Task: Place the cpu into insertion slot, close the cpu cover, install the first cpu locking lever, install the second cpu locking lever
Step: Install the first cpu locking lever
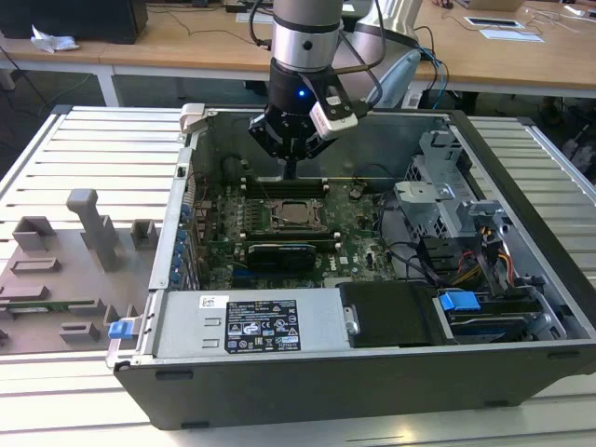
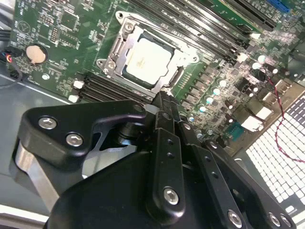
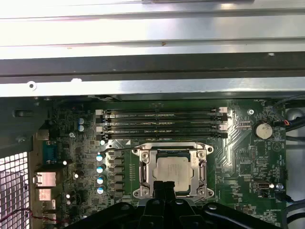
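Note:
The cpu (image 1: 296,213) lies flat in the insertion slot (image 1: 277,215) on the green board inside the open computer case. Its dull silver top (image 3: 172,171) shows through the window of the cpu cover (image 3: 144,168), which lies down flat around it. A thin wire lever (image 3: 119,150) runs beside the slot towards the memory slots. My gripper (image 1: 291,169) hangs above the board just behind the slot, over the memory slots. Its black fingertips (image 2: 164,102) are pressed together with nothing between them, and in the first wrist view the gripper (image 3: 165,187) sits at the slot's edge.
Long black memory slots (image 3: 162,121) lie beside the socket. The case walls (image 1: 177,200) ring the board, with a power supply (image 1: 251,321) in front and drive cages with cables (image 1: 466,242) at the exterior view's right. Grey fixtures (image 1: 88,228) stand on the slatted table at the left.

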Motion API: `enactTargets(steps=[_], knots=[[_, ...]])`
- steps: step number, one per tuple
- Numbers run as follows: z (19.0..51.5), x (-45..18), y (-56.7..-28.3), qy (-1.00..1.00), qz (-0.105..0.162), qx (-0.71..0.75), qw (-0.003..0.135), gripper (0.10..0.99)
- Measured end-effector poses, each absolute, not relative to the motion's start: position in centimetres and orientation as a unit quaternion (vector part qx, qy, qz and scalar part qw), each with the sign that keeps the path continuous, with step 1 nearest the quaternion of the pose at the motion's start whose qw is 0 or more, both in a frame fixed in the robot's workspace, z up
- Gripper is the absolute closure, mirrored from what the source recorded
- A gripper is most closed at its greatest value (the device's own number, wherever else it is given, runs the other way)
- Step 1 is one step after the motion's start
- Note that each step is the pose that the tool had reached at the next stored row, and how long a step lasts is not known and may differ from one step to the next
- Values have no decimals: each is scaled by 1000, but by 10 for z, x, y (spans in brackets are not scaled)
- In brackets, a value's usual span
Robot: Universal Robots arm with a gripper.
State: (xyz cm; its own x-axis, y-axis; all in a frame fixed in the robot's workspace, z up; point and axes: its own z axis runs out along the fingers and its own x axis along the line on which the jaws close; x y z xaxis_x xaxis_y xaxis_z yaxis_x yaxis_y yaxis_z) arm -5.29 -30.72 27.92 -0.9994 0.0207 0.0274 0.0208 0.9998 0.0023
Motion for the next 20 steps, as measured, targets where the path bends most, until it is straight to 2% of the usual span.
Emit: enactTargets(steps=[20], knots=[[279, -93, -307, -1000, -1, -10, 14, 980]])
